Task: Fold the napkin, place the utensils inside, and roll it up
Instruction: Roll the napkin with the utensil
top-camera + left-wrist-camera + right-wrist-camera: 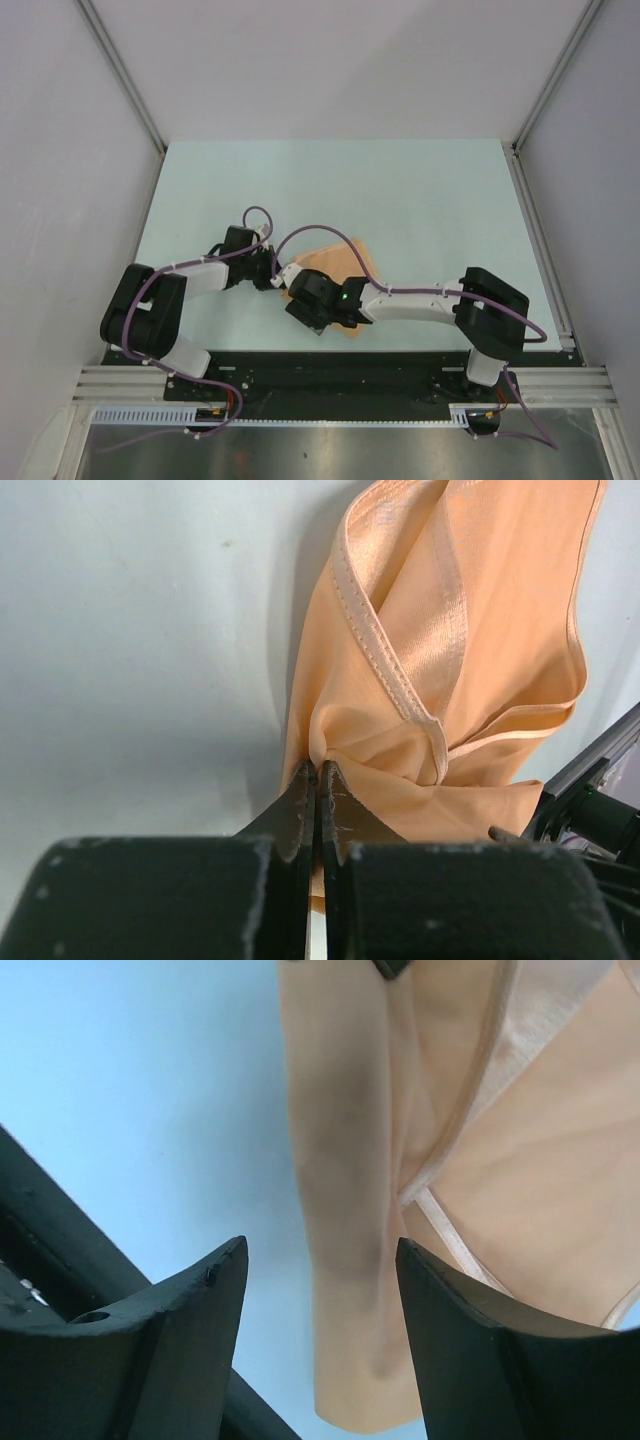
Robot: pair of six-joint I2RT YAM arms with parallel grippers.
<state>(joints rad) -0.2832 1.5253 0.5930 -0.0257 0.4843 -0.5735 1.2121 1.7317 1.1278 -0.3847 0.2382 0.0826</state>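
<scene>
Left end effector [316,772] pinches the napkin [470,680]; right end effector [320,1250] hangs open above it.

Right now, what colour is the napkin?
The napkin is plain peach-orange, slightly shiny; it shows best in the left wrist view.

Worktop [400,190]: flat, pale blue-green surface. One loose item lies directly on it: the napkin [342,258], a peach-orange cloth with a stitched hem, bunched and folded over itself, located near the front edge, roughly midway between the sides
</scene>
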